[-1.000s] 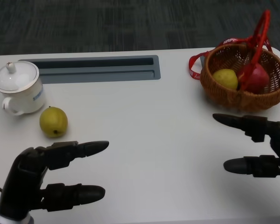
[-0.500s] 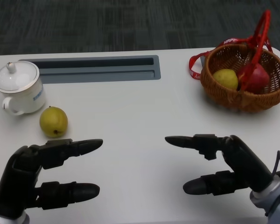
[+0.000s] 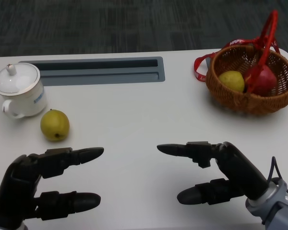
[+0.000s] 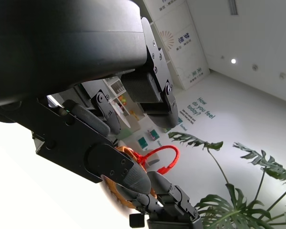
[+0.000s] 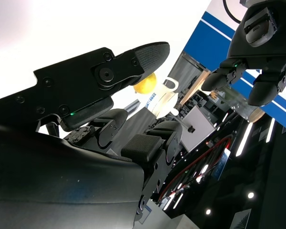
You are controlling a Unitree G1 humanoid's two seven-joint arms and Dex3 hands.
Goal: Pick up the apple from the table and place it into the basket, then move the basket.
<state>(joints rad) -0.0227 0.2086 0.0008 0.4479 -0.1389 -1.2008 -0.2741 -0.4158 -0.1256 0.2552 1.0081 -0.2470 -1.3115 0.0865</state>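
Both hands empty, one fruit not yet in the basket

On the white table (image 3: 134, 120), the round brown wicker basket (image 3: 230, 98) with red handle sits upper right, already holding a yellow and a red fruit. The left hand (image 3: 43, 184) and right hand (image 3: 216, 175) hover low in the frame, fingers spread, holding nothing. The yellow-green apple (image 3: 54, 124), possibly a pear, rests left beside the white lidded mug (image 3: 19, 88); likely firm, smooth, light, best cupped around its middle.

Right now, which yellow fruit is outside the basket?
The yellow fruit on the table, just in front of the white lidded cup. The other yellow one lies inside the wicker basket, beside a red fruit.
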